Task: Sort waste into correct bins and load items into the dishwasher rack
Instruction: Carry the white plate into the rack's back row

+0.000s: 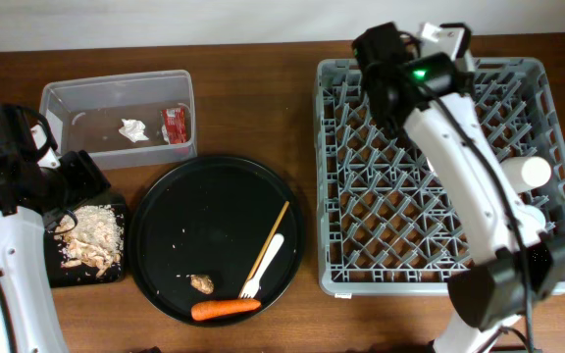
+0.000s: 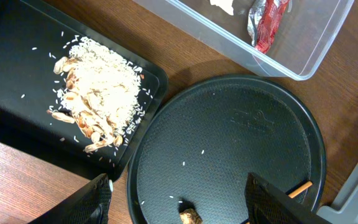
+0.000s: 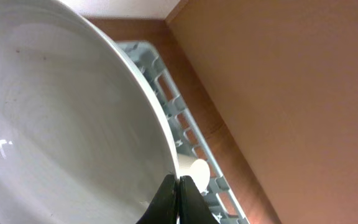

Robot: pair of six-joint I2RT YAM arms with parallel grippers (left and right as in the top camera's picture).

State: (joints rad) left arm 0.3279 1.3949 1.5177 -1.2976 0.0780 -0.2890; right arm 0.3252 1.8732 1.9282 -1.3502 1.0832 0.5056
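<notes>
Scraps (image 1: 91,235) are binned, carrot (image 1: 226,310) and fork (image 1: 263,267) are left, and a plate (image 3: 61,124) is seemingly clamped by the right end effector (image 3: 178,194).

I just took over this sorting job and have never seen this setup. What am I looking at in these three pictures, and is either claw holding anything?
This is a two-armed robot at a table. The overhead picture looks down on everything; the other two come from a camera on each wrist. The left gripper hangs open and empty by the shallow black tray of food scraps. The right gripper is shut on the rim of a white dish, over the grey dishwasher rack. The clear tub holds a tissue and a red wrapper. The round black tray carries a chopstick, fork, brown lump and carrot.
</notes>
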